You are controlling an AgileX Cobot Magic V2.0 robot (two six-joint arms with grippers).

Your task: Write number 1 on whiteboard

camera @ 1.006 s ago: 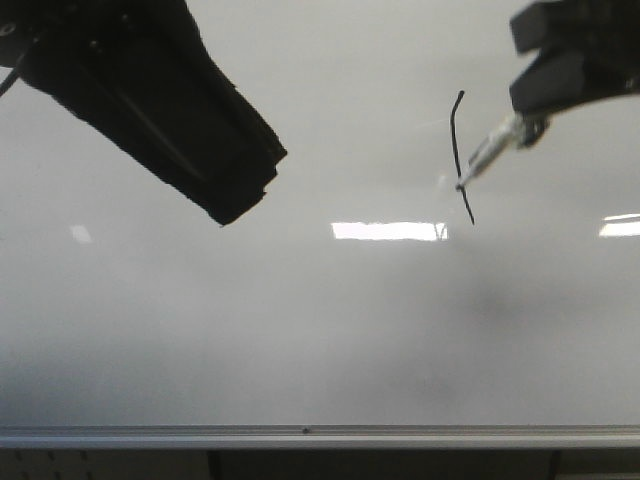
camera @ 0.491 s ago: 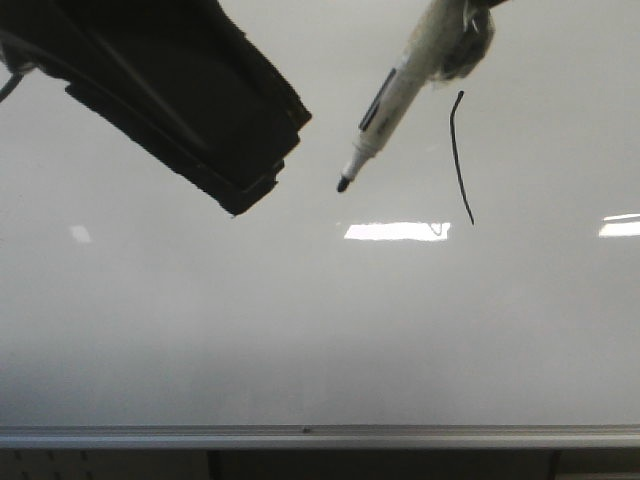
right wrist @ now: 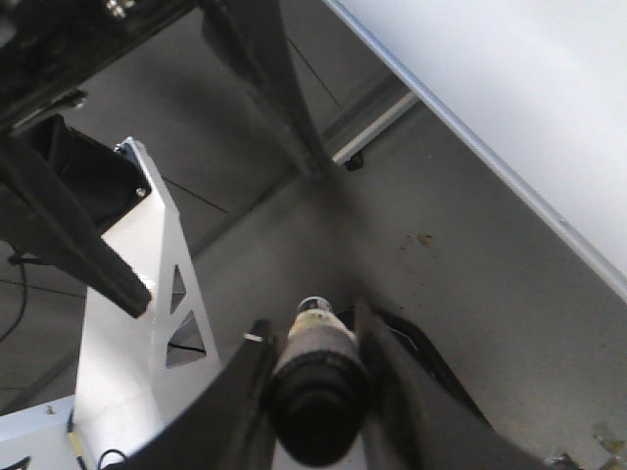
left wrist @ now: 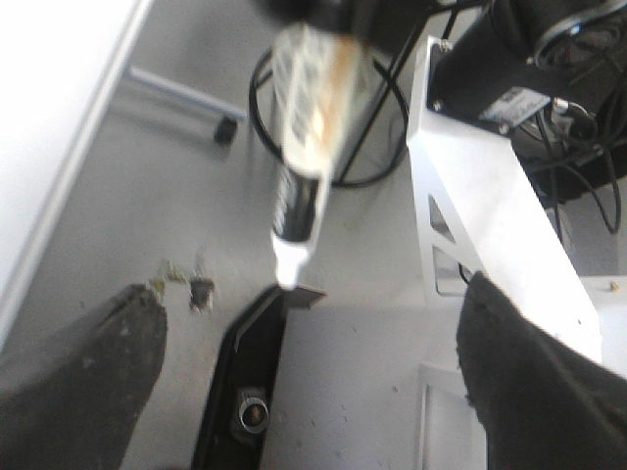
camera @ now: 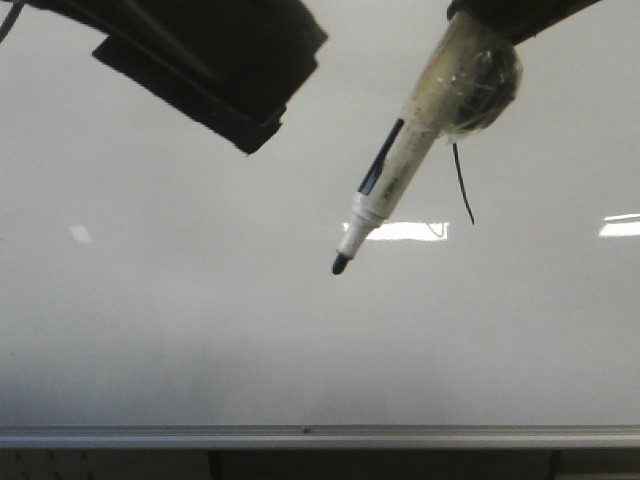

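Front view: the whiteboard (camera: 200,330) carries the number 1 (camera: 463,190) at upper right; the marker (camera: 400,180) hangs uncapped in front, tip off the board.
Left wrist view: left gripper (left wrist: 304,392) spread, empty.
Right wrist view: right gripper (right wrist: 313,362) pinching the marker.
Risk: the bare tip could brush the board and leave a stray line.

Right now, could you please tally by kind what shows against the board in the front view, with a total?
Markers: 1, the marker, held by the right gripper.
Written strokes: 1, the number 1 on the whiteboard.
Bright light reflections: 3.
Robot arms: 2, including the left gripper.
Total: 7.
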